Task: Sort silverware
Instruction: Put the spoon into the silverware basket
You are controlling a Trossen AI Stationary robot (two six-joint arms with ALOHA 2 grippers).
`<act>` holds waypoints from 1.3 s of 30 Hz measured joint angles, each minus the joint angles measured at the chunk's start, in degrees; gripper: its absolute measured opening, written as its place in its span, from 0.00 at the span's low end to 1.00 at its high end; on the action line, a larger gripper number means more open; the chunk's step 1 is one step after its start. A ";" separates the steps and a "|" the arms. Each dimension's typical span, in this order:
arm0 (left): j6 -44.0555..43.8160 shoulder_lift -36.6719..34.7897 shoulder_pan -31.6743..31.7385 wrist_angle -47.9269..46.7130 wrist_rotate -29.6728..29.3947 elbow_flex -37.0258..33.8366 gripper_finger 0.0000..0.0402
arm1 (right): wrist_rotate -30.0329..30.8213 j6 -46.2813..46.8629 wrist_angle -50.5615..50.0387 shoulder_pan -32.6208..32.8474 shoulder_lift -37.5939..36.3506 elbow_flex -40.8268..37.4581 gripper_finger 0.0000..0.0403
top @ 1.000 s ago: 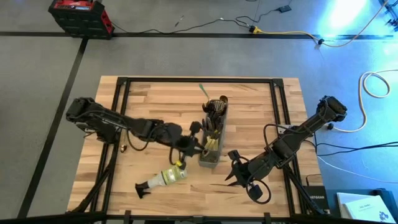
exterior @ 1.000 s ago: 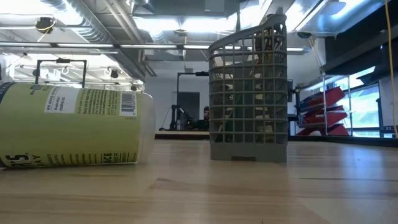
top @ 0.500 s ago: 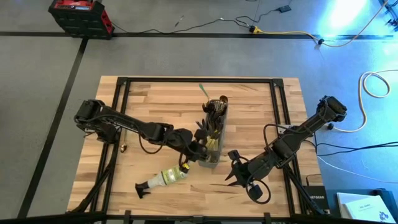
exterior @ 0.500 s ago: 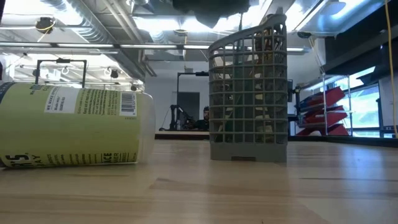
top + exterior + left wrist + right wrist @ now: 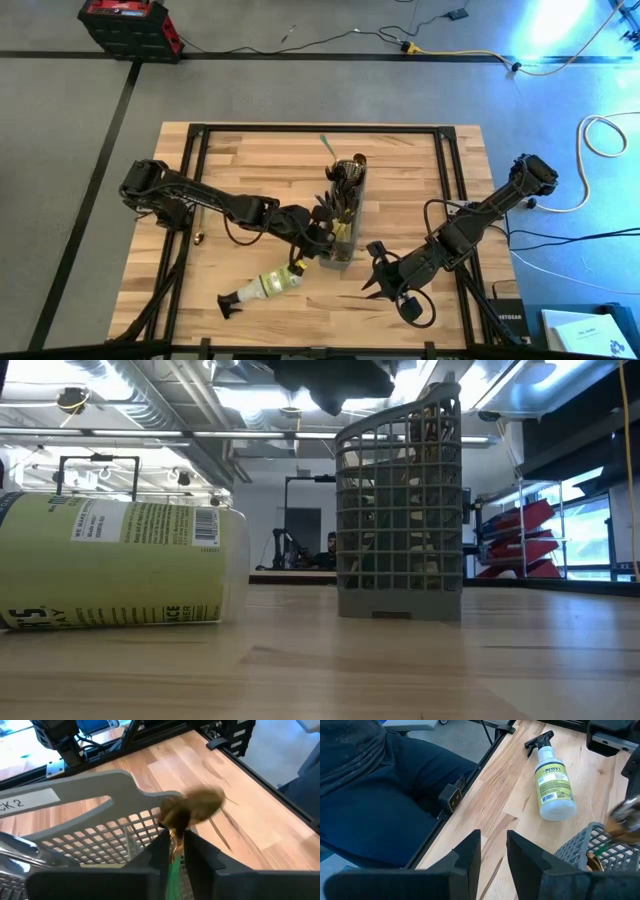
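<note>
Holding a green-handled spoon [image 5: 192,809] pinched between its nearly closed fingers [image 5: 161,851], the left claw [image 5: 318,240] sits right over the near end of the grey mesh caddy [image 5: 342,225], so it looks like it's either dropping that piece in or fishing it out; can't say which from this alone. The gold bowl sticks up past the fingertips, blurry, right above the caddy's rim. Rest of the silverware [image 5: 346,180] is bunched upright in the caddy's far compartments, which makes sense since the mesh keeps handles standing. One green piece [image 5: 326,144] leans out over the rim at the caddy's far end. The spray bottle [image 5: 262,287] lies on its side nearby, out of the way. The right claw [image 5: 385,283] waits near the bench's front edge, fingers slightly apart and empty.
</note>
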 joint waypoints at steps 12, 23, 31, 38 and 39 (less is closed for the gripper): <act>0.89 0.00 -0.02 2.93 -0.01 0.00 0.30 | 0.00 0.00 0.02 0.00 0.00 0.00 0.19; -4.22 -8.54 -2.10 -7.60 -7.99 0.00 0.31 | 0.00 0.79 -0.50 0.00 0.00 0.00 0.19; -29.78 -19.68 -6.07 -47.12 -29.92 -6.14 0.31 | 0.00 0.94 -0.59 0.00 0.00 0.00 0.19; -57.78 -20.53 -4.36 -64.96 -20.70 -13.79 0.31 | 0.04 0.74 -0.07 0.00 0.00 0.00 0.19; -60.47 -20.28 -3.68 -67.17 -18.30 -14.59 0.31 | 0.04 0.72 -0.04 0.00 0.00 0.00 0.19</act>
